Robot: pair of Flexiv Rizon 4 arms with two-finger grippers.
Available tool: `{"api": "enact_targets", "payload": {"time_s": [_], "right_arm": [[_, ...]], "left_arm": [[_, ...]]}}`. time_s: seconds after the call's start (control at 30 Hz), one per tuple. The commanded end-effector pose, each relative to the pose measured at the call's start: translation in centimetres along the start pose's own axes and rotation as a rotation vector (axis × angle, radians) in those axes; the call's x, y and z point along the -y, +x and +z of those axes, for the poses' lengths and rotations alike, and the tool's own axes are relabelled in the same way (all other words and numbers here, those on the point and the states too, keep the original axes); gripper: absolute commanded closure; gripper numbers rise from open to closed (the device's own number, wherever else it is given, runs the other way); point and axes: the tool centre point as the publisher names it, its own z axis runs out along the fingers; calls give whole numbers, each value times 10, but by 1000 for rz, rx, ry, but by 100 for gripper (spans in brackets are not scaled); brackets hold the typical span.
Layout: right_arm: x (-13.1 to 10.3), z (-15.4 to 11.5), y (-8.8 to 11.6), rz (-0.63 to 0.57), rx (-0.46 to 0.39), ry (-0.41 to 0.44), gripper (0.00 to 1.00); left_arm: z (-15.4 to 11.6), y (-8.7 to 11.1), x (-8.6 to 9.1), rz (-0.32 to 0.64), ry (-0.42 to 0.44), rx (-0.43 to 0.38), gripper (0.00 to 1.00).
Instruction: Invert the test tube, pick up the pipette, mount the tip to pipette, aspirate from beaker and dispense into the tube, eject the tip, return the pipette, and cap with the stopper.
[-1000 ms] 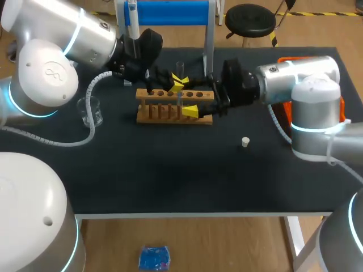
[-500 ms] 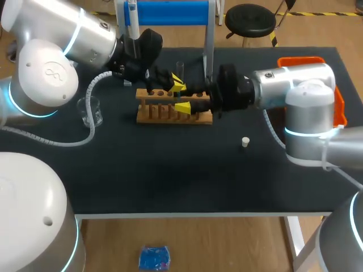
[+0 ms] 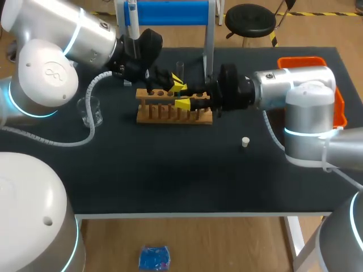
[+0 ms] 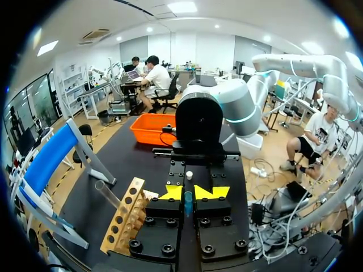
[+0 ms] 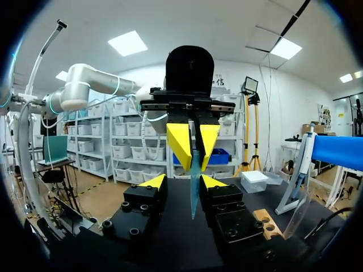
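A slim bluish test tube point(image 5: 194, 190) hangs over the wooden rack point(image 3: 173, 109), and my left gripper point(image 3: 177, 83) is shut on it from the far side. In the left wrist view the tube point(image 4: 188, 205) sits pinched between that gripper's point(image 4: 188, 192) yellow tips. My right gripper point(image 3: 182, 103) comes in from the right, facing the left one. Its fingers point(image 5: 153, 182) stand either side of the tube's lower end, open, with a gap showing on one side. The white stopper point(image 3: 245, 141) lies on the mat to the right of the rack.
A glass beaker point(image 3: 91, 111) stands left of the rack, under my left arm. The blue pipette stand point(image 3: 164, 12) is at the back, an orange tray point(image 3: 336, 99) at the far right, and a clear glass vessel point(image 3: 180, 67) behind the rack.
My right gripper has barely moved at the tube, but its fingers have narrowed around it. The left gripper has kept still with the tube.
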Motion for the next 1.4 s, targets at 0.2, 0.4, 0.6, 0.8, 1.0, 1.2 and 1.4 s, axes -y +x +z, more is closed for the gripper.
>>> {"api": "enact_targets", "payload": {"time_s": [0.2, 0.4, 0.6, 0.8, 1.0, 1.2, 1.4], "right_arm": [[-1, 0, 1, 6, 12, 1, 100], [0, 0, 0, 4, 18, 6, 100], [0, -2, -1, 2, 20, 5, 100], [-1, -9, -6, 1, 33, 7, 100], [-1, -32, -9, -1, 42, 15, 100], [-3, -70, -12, -26, 25, 22, 100], [-3, -110, -15, -56, 28, 41, 100]], "left_arm": [[0, 0, 0, 0, -3, -1, 100], [0, 0, 0, 0, -3, -1, 58], [0, 0, 0, 0, -3, -1, 0], [0, 0, 0, 0, -3, -1, 0], [0, 0, 0, 0, -3, -1, 0], [0, 0, 0, 0, -3, -1, 0], [0, 0, 0, 0, -3, -1, 0]]}}
